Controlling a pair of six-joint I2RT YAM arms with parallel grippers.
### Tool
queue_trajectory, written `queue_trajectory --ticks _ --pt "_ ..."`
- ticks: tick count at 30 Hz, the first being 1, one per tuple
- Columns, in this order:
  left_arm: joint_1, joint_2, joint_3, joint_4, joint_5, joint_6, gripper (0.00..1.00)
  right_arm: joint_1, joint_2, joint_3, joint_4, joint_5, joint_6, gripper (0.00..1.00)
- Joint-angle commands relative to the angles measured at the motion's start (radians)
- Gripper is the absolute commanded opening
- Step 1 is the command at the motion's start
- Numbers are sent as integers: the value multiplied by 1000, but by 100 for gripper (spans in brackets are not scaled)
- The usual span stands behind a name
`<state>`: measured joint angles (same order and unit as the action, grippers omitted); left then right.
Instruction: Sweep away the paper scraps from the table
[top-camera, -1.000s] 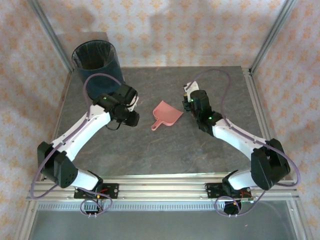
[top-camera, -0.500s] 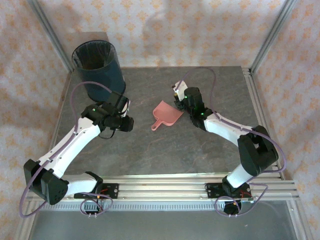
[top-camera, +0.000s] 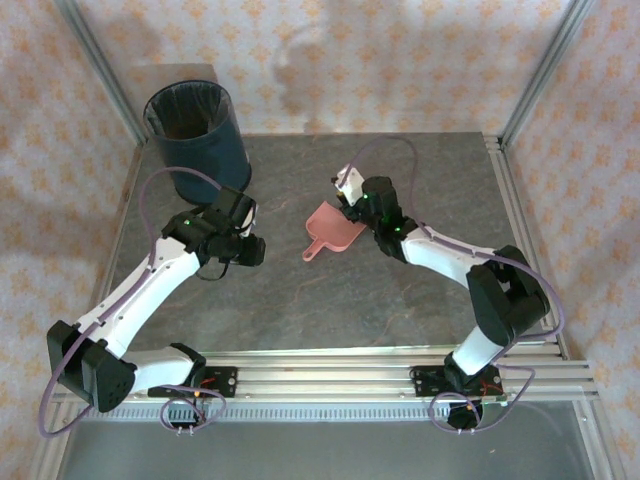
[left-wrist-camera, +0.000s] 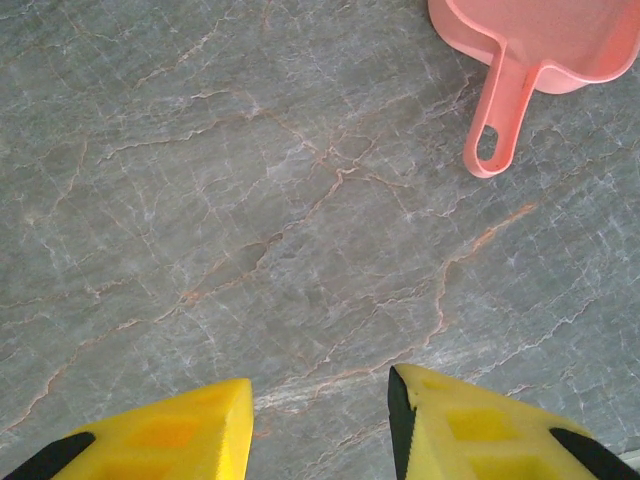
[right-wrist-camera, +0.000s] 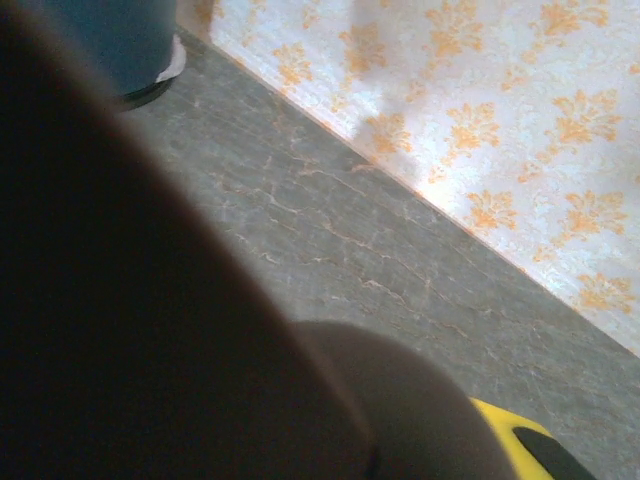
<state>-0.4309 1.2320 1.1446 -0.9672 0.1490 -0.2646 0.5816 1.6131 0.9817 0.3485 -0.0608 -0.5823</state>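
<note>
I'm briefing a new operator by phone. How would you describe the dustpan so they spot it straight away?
Look at the grey stone-patterned table. Near its middle lies the dustpan. It is pink and flat with a short looped handle, unlike the tall dark blue bin at the far-left corner.

Setting: robotics lab test cell, dressed in a domestic style. Evidence of lab use: two white-and-black jointed arms, the left arm (top-camera: 150, 280) and the right arm (top-camera: 450, 262), bolted to aluminium rails (top-camera: 330, 368) along the lower edge of the frame; slanting aluminium posts (top-camera: 97, 68) at upper left and upper right, forming an open enclosure. Evidence of home styling: wall panels (top-camera: 400, 60) printed with a cream-and-orange floral pattern like wallpaper, standing behind the posts; a dark grey, stone-patterned tabletop (top-camera: 300, 300) edged in metal. Household props: a dark blue round bin (top-camera: 195, 135) with a dark liner, upper left; a pink plastic dustpan (top-camera: 333, 228), centre.
</note>
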Motion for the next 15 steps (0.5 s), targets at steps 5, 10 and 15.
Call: queue_trajectory --ticks 5,10,15 --pt "8 -17 -13 11 -17 1 41 40 -2 -55 43 -3 -35 34" --pt "10 -17 -20 8 -22 2 40 53 -10 -85 40 -7 -31 41" --pt "11 -17 -25 6 -29 5 40 64 -24 -113 34 -18 -15 44"
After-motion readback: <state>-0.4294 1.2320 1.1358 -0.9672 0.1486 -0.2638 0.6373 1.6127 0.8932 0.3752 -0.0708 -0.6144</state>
